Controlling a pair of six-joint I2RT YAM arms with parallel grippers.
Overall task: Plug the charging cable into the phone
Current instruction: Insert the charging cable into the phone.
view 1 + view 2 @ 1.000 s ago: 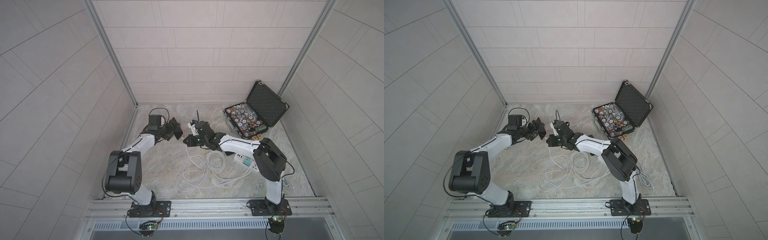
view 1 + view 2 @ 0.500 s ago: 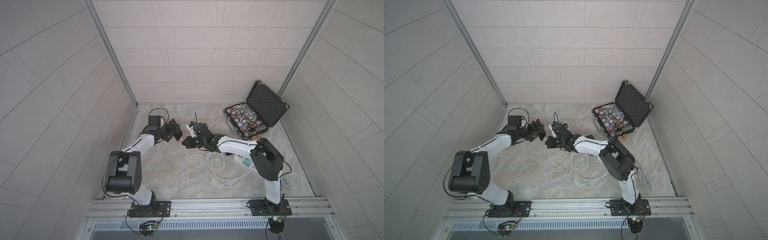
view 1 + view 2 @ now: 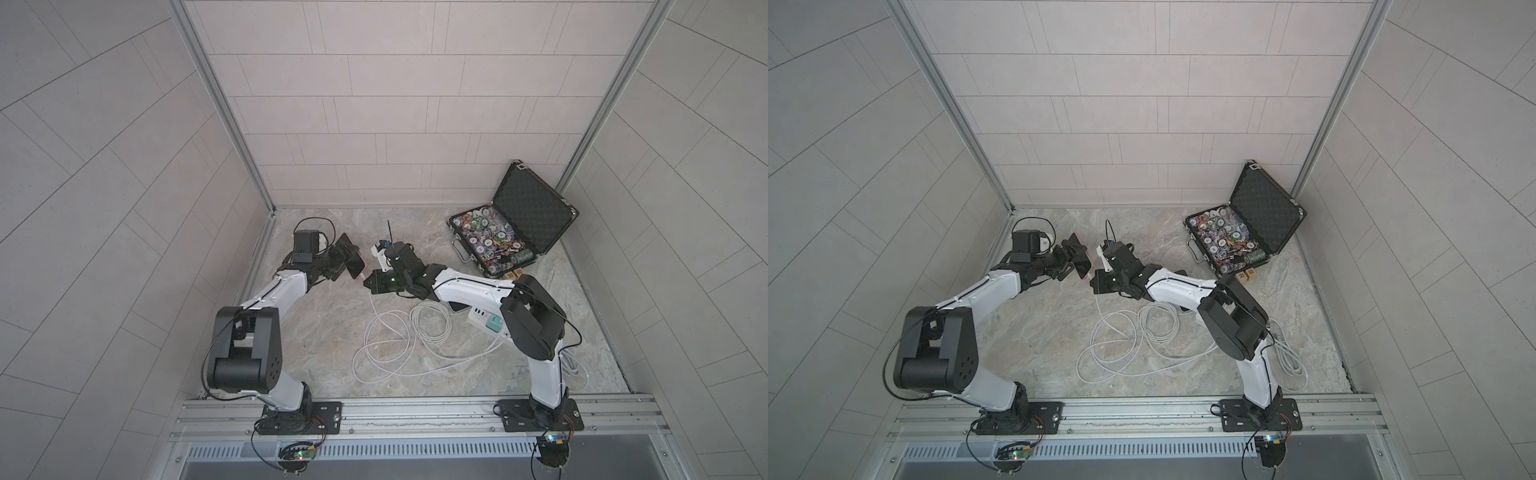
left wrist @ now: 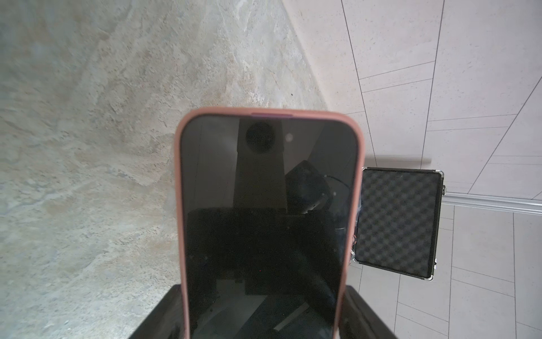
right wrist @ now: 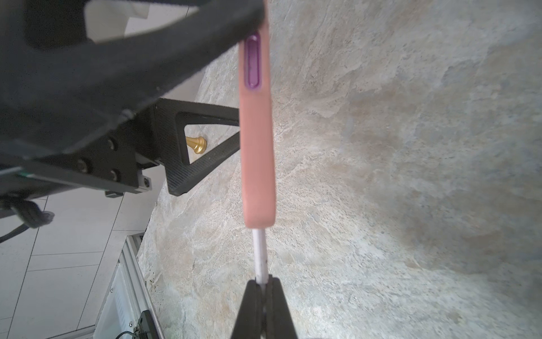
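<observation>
**Plug meeting port.** The phone (image 4: 268, 223) hung clear of the tabletop (image 3: 328, 332), clamped across its width by my left gripper (image 3: 341, 262), fingers spread wide on its edges. The white plug (image 5: 260, 252) of the charging cable (image 3: 388, 340), pinched between the closed fingers of my right gripper (image 5: 264, 286), touched the phone's end. A second earlier a gap separated them. I judged insertion begun, but I could not confirm seating.

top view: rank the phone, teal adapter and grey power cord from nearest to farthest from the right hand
1. phone, raised just ahead of the right hand.
2. teal adapter, beneath the right arm's elbow.
3. grey power cord, on the floor by the right arm's base.
</observation>
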